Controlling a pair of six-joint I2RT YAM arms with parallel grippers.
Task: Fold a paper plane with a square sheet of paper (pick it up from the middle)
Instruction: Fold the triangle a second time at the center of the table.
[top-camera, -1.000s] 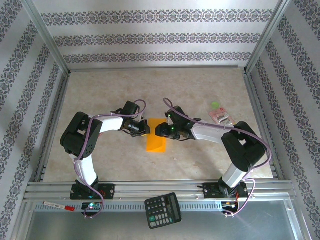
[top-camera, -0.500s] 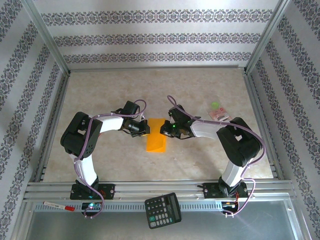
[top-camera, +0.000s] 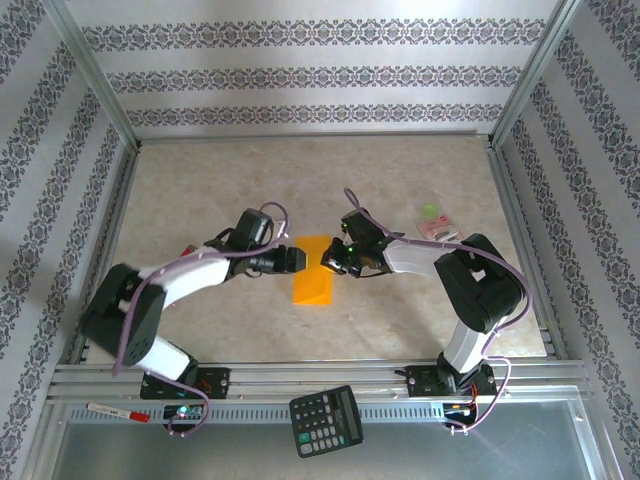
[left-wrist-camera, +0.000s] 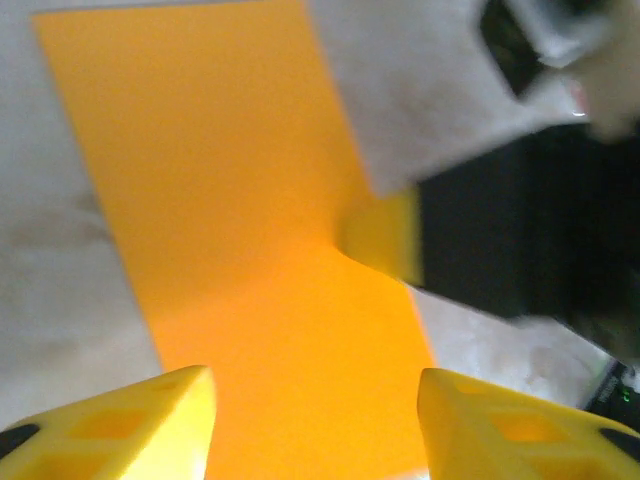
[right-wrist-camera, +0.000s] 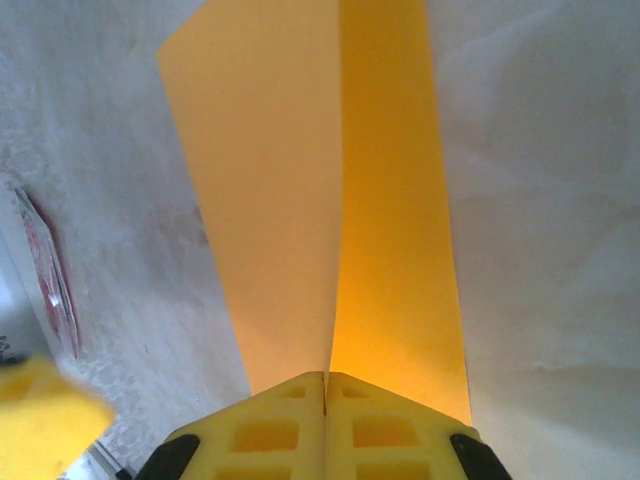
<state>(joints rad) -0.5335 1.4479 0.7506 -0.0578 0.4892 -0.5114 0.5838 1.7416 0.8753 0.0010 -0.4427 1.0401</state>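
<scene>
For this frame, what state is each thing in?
paper: folded to a narrow rectangle, lying on the table.
left end effector: open, over the paper, holding nothing.
right end effector: shut on the paper's crease.
calculator: face up, untouched.
packet: lying flat, apart from both arms.

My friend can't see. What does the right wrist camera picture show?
The robot's right hand is shut, pinching a raised crease in the orange paper. The paper stretches away from the hand over the pale marbled table.
</scene>
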